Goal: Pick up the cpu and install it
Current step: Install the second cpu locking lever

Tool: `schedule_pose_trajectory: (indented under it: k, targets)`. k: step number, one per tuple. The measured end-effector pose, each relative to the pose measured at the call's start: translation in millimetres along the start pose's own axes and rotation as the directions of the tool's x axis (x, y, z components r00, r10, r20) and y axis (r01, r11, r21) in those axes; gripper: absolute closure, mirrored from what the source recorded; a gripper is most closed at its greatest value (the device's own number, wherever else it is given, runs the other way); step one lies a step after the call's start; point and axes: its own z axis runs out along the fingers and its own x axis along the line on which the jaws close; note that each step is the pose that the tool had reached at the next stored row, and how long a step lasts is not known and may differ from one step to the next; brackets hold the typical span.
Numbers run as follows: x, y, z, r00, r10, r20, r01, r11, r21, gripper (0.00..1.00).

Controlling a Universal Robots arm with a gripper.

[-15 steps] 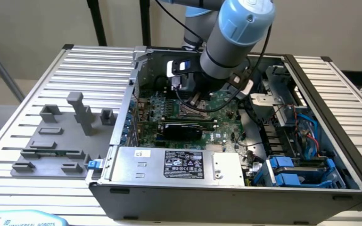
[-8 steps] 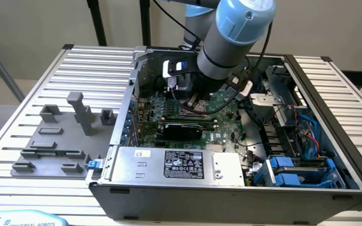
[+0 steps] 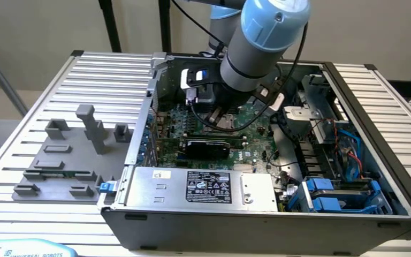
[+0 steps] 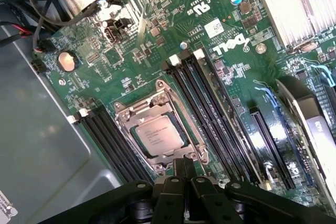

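The cpu (image 4: 157, 135) lies flat inside the socket (image 4: 159, 129) on the motherboard (image 4: 220, 77), square to the metal frame, with memory slots on either side; the gripper (image 4: 185, 174) hangs just above the socket's near edge. Its fingertips look pressed together and hold nothing; the chip sits apart from them.

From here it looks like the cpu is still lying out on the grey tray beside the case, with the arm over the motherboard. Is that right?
Not quite. The arm is over the motherboard, but the cpu is not on the grey tray. The wrist view shows it sitting inside the metal-framed socket on the board, between the memory slots, with the end effector close beside the socket frame.
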Motion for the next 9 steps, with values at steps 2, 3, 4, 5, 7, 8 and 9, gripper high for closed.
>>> schedule_pose_trajectory:
  k: [2,3,4,5,7,8,9]
  targets:
    - [-1.9,-2.7,0.7,1.0,0.003,-0.0004,-0.003,1.0,0.0,0.89]
    - [-3.0,-4.2,1.2,1.0,0.004,-0.0003,-0.004,1.0,0.0001,0.89]
    - [-4.0,-5.5,1.9,1.0,0.005,-0.0004,-0.005,1.0,0.0002,0.89]
    - [-4.9,-6.6,2.3,1.0,0.006,-0.0001,-0.006,1.0,0.0009,0.89]
    - [-5.8,-6.9,2.3,0.9999,0.011,-0.0005,-0.011,0.9999,0.002,0.89]
    - [-6.4,-6.6,2.0,0.9999,0.015,-0.0007,-0.015,0.9999,0.0025,0.89]
    - [-7.2,-6.2,1.8,0.9998,0.019,-0.0011,-0.019,0.9998,0.0032,0.89]
